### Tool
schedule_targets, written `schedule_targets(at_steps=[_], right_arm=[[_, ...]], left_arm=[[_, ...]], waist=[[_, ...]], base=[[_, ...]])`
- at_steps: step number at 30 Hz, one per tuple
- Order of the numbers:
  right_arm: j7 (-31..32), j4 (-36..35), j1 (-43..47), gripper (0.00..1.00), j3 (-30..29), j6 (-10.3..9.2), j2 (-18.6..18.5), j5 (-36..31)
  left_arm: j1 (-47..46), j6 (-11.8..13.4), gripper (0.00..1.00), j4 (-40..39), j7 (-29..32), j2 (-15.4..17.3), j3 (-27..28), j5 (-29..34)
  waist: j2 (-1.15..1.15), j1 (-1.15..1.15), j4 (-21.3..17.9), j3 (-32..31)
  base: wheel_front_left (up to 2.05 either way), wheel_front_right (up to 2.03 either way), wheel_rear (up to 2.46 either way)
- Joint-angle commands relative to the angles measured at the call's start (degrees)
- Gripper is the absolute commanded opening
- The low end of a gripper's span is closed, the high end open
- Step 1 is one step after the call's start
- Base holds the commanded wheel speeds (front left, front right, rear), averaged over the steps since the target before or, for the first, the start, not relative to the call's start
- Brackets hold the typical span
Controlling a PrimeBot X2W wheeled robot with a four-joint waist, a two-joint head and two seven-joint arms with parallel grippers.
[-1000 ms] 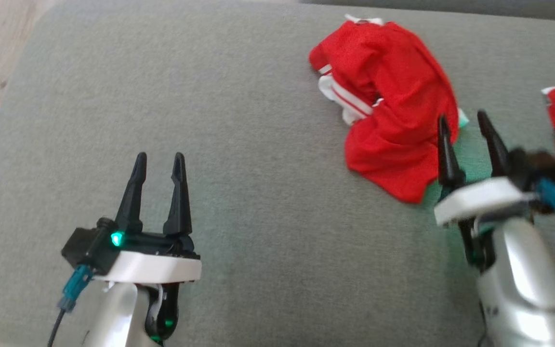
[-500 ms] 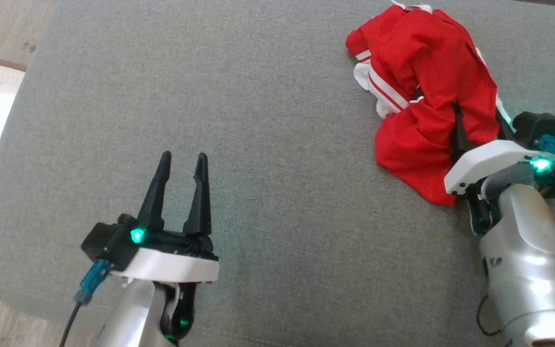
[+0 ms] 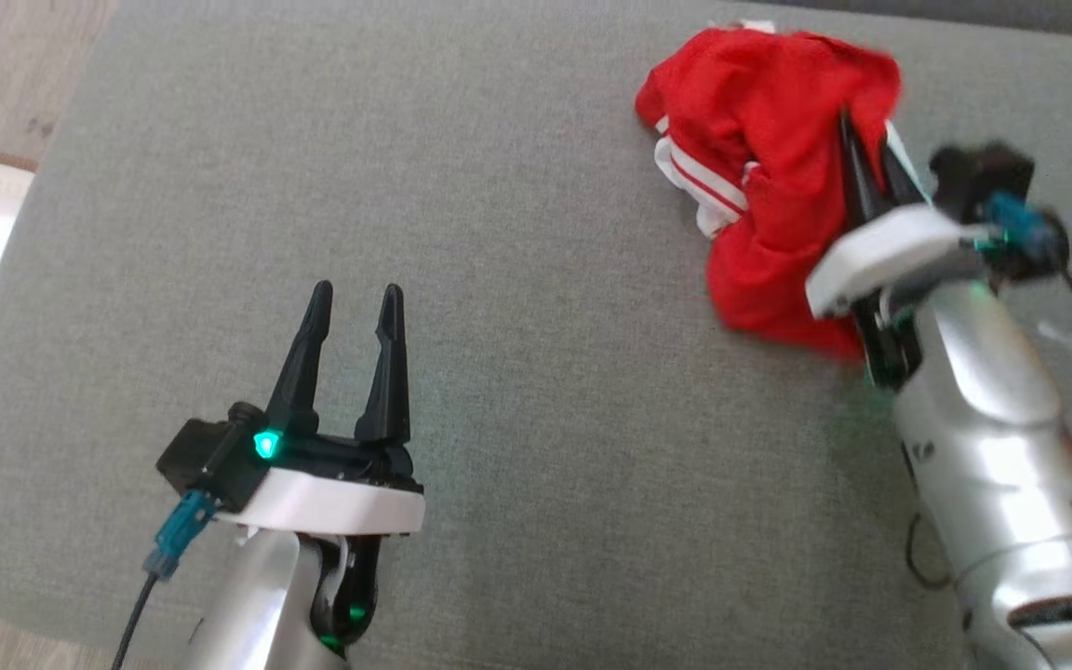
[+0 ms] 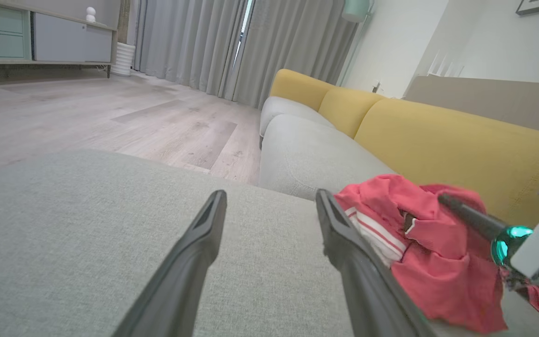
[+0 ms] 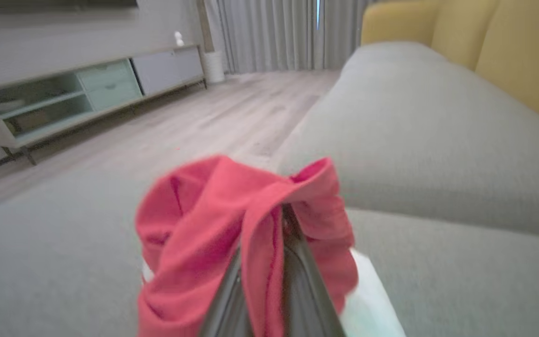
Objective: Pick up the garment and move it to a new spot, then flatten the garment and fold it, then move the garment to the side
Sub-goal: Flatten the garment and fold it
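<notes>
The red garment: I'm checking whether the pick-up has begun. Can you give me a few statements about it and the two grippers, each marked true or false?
1. The right gripper is shut on the crumpled red mesh garment with white stripes. True.
2. The left gripper grips the garment too. False: it is open over the bare grey fabric seat cushion, apart from the garment.
3. The garment lies spread flat. False: it is bunched in a heap.
4. The yellow sofa backrest stands behind the garment. True.
</notes>
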Motion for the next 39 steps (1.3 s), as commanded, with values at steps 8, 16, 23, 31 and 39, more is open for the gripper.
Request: schedule_targets(at_steps=[8, 16, 23, 31, 39], right_arm=[[-0.9, -8.9, -10.1, 0.00, 12.4, -0.05, 0.7, 6.3], [-0.9, -16.9, -21.9, 0.00, 22.4, -0.05, 0.7, 22.2], [-1.0, -18.1, -23.9, 0.00, 12.7, -0.05, 0.7, 18.5], [-1.0, -5.9, -11.1, 0.00, -9.5, -0.05, -3.1, 2.9], [1.2, 2.7, -1.0, 1.00, -21.0, -0.05, -4.2, -9.0]], left_arm=[[0.8, 0.5, 1.00, -2.0, -0.3, 0.4, 2.5, -1.2], [2.8, 0.4, 1.00, -1.8, -0.3, 0.4, 3.2, -1.4], [3.5, 0.6, 1.00, -2.8, -0.3, 0.4, 4.1, -1.3], [3.2, 0.5, 1.00, -2.8, -0.3, 0.4, 3.7, -1.2], [2.4, 0.3, 1.00, -2.2, -0.3, 0.4, 2.8, -0.9]], waist=[[0.00, 0.00, 1.4, -4.8], [0.00, 0.00, 2.7, -7.5], [0.00, 0.00, 1.8, -7.1], [0.00, 0.00, -1.0, -5.4], [0.00, 0.00, -3.0, -4.9]], base=[[0.00, 0.00, 0.00], [0.00, 0.00, 0.00], [0.00, 0.00, 0.00], [0.00, 0.00, 0.00], [0.00, 0.00, 0.00]])
